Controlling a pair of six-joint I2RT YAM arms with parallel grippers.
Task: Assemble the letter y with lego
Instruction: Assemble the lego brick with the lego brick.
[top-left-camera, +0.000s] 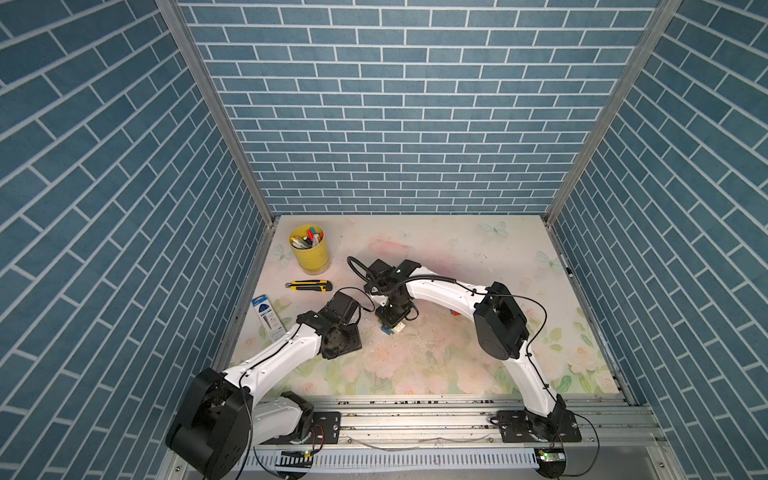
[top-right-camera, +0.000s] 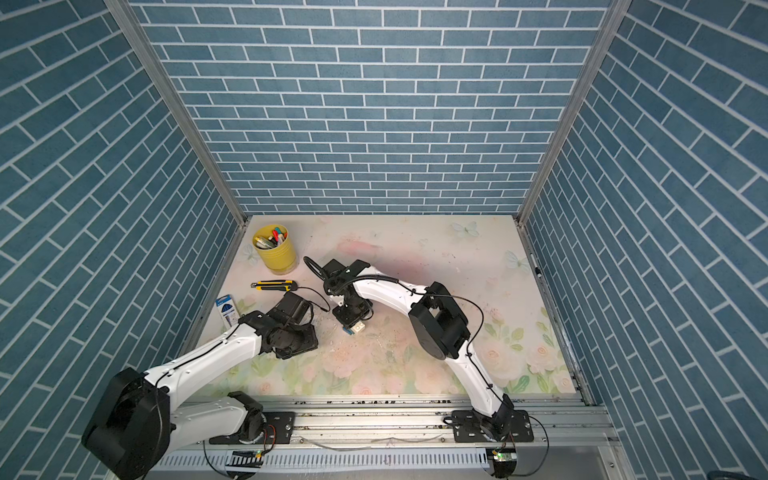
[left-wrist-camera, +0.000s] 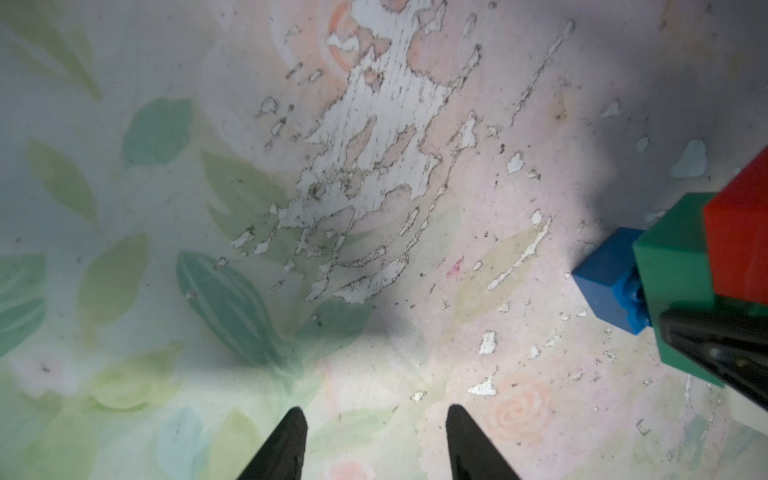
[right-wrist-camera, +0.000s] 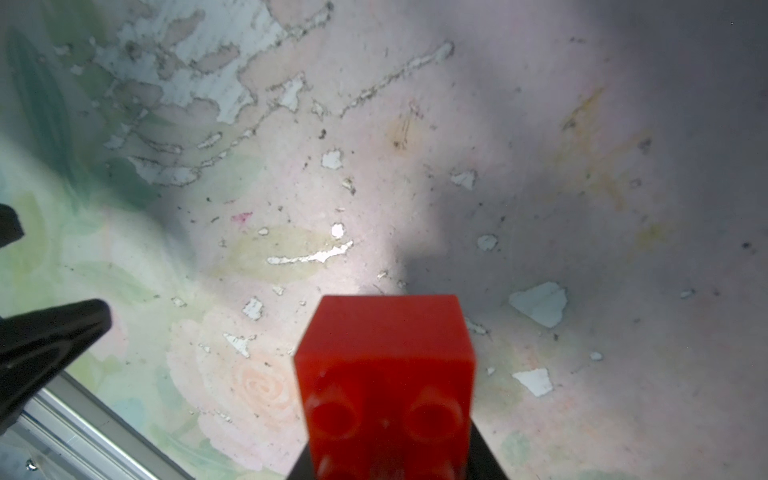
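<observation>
Right gripper clamped on red brick of the letter y, near centre of table — red, green, blue, white joined. Left gripper apart, empty, at its 9 o'clock. At 3 o'clock one loose brick — probably still to add.

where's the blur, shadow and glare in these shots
Right wrist view: the red brick is close and soft; a bright patch and heavy shadow fall on the mat. Left wrist view: mat centre sharp, edges soft. Both top views: evenly lit, sharp.
</observation>
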